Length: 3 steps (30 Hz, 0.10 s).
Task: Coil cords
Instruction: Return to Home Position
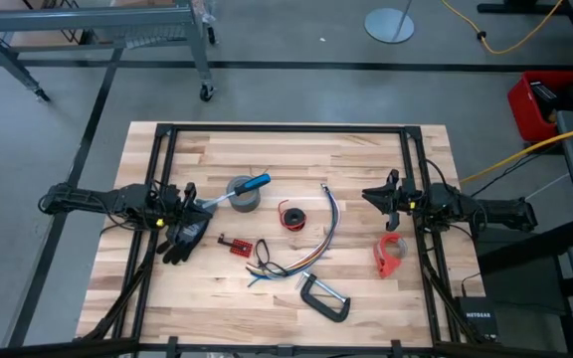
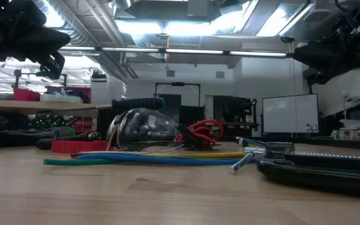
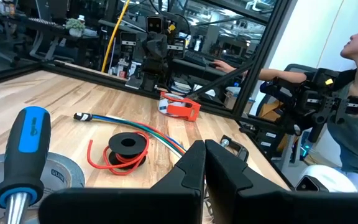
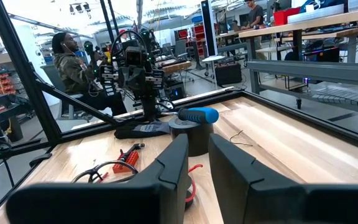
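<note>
A pale wooden butcher-block table [image 1: 366, 149] with a black frame stood on a grey floor, with a metal cart [image 1: 97, 30] off its far left corner.

The left gripper [image 1: 189, 194] hung over the left side of the table. In its wrist view its fingers [image 3: 185, 171] were pressed together with nothing between them. Just below it lay a black glove [image 1: 185, 237]. Beside that sat a grey tape roll [image 1: 242, 196] with a blue-handled screwdriver [image 1: 252, 185] resting across it.

Nearer the front edge was a small red part [image 1: 234, 245], with a thin black wire [image 1: 264, 257] in a loose tangle just beside it. The red cord ring [image 1: 291, 216] with its black centre lay flat near the middle of the table, wound up, apart from both grippers. The bundle of yellow, blue, green and purple strands [image 1: 318, 244] curved from the tangle up past the ring's right side, uncoiled. A black C-clamp [image 1: 326, 298] lay near the front edge.

Farther right stood a red tape dispenser [image 1: 389, 256]. Above it the right gripper [image 1: 391, 202] hovered, its fingers [image 4: 173, 162] a narrow gap apart and empty.

A thick yellow cable [image 1: 505, 164] ran over the floor to the right of the table, near a red box [image 1: 540, 104].

The low view showed bright ceiling lights and a whiteboard [image 2: 289, 112] across the room. A seated person [image 4: 73, 68] showed beyond the table in the right wrist view.
</note>
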Tool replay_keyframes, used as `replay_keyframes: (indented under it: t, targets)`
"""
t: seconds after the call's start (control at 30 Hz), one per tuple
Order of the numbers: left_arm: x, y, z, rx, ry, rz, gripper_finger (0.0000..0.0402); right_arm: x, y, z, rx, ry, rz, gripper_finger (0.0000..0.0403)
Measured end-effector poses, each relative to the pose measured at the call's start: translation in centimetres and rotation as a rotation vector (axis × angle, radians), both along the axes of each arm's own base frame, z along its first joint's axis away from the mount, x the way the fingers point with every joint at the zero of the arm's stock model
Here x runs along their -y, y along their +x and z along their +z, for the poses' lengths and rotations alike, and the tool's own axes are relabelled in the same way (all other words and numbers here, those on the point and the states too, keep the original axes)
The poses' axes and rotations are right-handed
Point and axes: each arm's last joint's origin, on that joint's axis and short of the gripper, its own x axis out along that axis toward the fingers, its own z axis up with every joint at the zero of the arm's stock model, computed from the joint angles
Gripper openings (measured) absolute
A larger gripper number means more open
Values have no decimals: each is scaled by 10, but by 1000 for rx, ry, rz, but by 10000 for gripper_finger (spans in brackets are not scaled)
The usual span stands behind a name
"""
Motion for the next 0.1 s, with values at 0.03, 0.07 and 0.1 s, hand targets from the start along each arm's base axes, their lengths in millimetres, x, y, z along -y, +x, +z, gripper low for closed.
replay_keyframes:
  t: [0.03,0.07,0.1]
  targets:
    - [0,0,0,0,-1,0,4,0,0,0,0,0,0,69]
    - [0,0,0,0,-2,0,4,0,0,0,0,0,0,69]
    - [0,0,0,0,0,0,4,0,0,0,0,0,0,69]
